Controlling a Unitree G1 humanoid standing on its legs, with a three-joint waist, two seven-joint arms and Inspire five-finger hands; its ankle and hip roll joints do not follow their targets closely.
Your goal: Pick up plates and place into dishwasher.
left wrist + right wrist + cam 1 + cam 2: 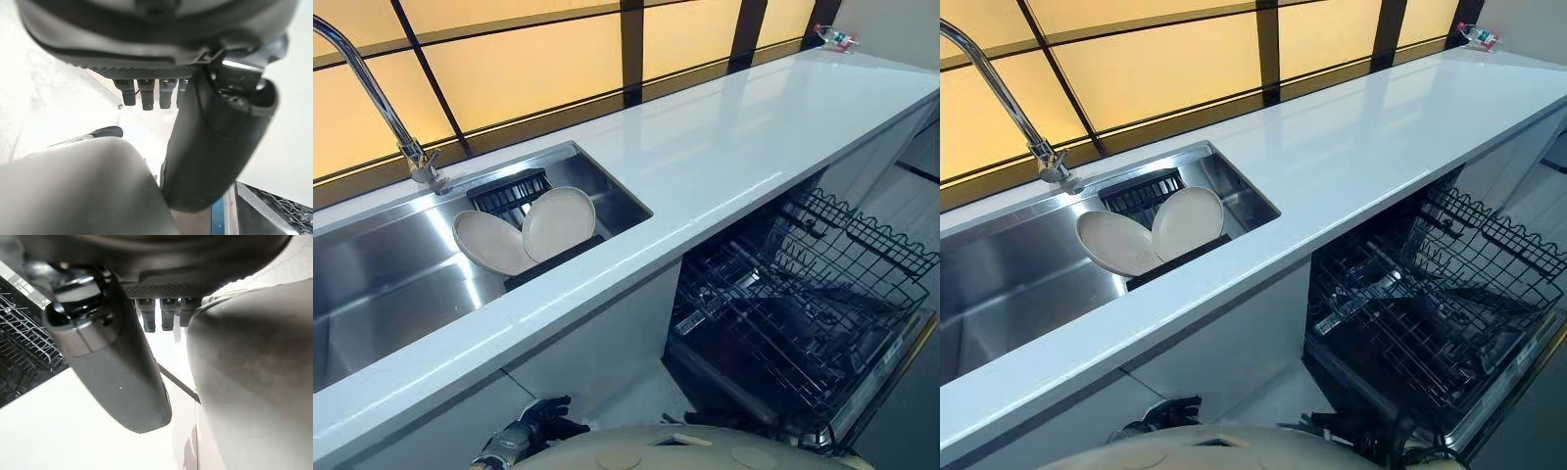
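Low and near, hangs dark left hand (215, 147) and dark right hand (112, 367) loose-fingered, empty; finds two cream round plates (558, 221) leaning upright in stainless steel sink (391, 284) far left, nearer left hand.

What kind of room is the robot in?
Most likely a kitchen: a steel sink with a tap and plates in it, a long white counter, and an open dishwasher under it.

The plates (558, 220) were plain cream, the drainer (509, 191) black and ribbed, the sink (382, 284) brushed silver, the tap (372, 88) chrome, the countertop (734, 137) glossy white, the window panels (529, 64) amber between dark bars, and the dishwasher rack (803, 323) a black wire grid.
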